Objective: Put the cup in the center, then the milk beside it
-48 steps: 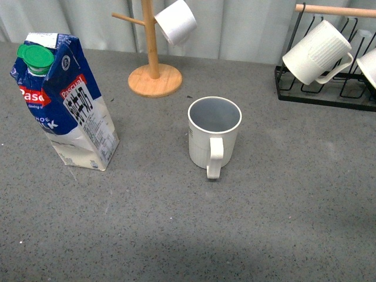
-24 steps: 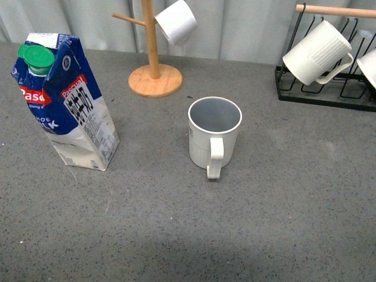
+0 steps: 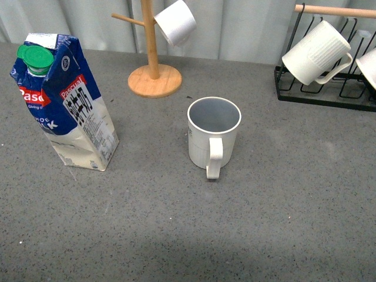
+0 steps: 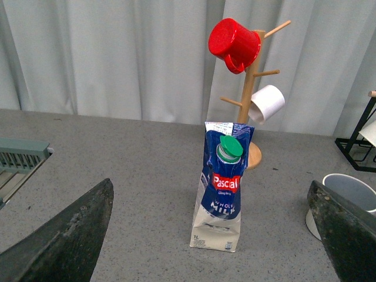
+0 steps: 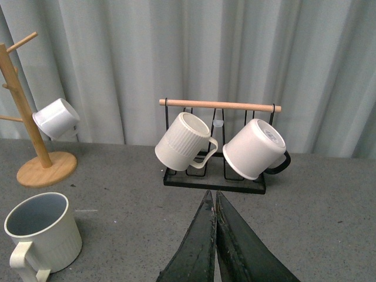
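The cup (image 3: 213, 133), off-white with fine ribs and a grey-blue inside, stands upright near the middle of the grey table, handle toward me; it also shows in the right wrist view (image 5: 44, 236) and partly in the left wrist view (image 4: 351, 197). The milk (image 3: 63, 100), a blue-and-white carton with a green cap, stands upright at the left, well apart from the cup. In the left wrist view the milk (image 4: 222, 188) stands ahead between the wide-open fingers of my left gripper (image 4: 214, 235), untouched. My right gripper (image 5: 212, 202) is shut on nothing, pointing at the rack. Neither arm shows in the front view.
A wooden mug tree (image 3: 154, 59) stands behind the cup, with a white mug (image 3: 175, 22) and a red mug (image 4: 234, 44). A black wire rack (image 3: 326, 88) at the back right holds a ribbed white mug (image 3: 315, 53) and a smooth one (image 5: 254, 149). A curtain closes the back.
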Available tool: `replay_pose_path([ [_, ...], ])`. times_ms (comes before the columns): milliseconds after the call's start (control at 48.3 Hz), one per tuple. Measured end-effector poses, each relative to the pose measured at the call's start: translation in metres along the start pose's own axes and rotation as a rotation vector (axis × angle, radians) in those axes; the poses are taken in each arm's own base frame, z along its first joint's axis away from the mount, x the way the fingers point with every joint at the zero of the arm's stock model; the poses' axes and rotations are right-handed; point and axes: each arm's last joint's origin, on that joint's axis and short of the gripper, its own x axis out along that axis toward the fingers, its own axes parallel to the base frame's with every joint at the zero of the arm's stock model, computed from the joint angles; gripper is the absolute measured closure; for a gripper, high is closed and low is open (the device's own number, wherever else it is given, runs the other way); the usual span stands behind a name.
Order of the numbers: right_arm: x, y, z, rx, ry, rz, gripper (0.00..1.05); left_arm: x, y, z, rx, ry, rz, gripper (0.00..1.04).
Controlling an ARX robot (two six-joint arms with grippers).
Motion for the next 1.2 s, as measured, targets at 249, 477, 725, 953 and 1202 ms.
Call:
replay_pose_path([
  [249,-0.007,0.0,0.0,0.0,-0.002,0.0,1.04,0.0,0.0,0.0,0.0,0.0,0.0,0.07],
  [477,-0.011,0.0,0.0,0.0,-0.003,0.0,1.04,0.0,0.0,0.0,0.0,0.0,0.0,0.07],
  [725,-0.015,0.0,0.0,0.0,-0.001,0.0,1.04,0.0,0.0,0.0,0.0,0.0,0.0,0.07],
  [953,-0.024,0.0,-0.003,0.0,0.003,0.002,1.04,0.0,0.0,0.0,0.0,0.0,0.0,0.07],
  [1202,-0.025,0.0,-0.003,-0.001,0.003,0.002,0.79,0.0,0.0,0.0,0.0,0.0,0.0,0.07],
])
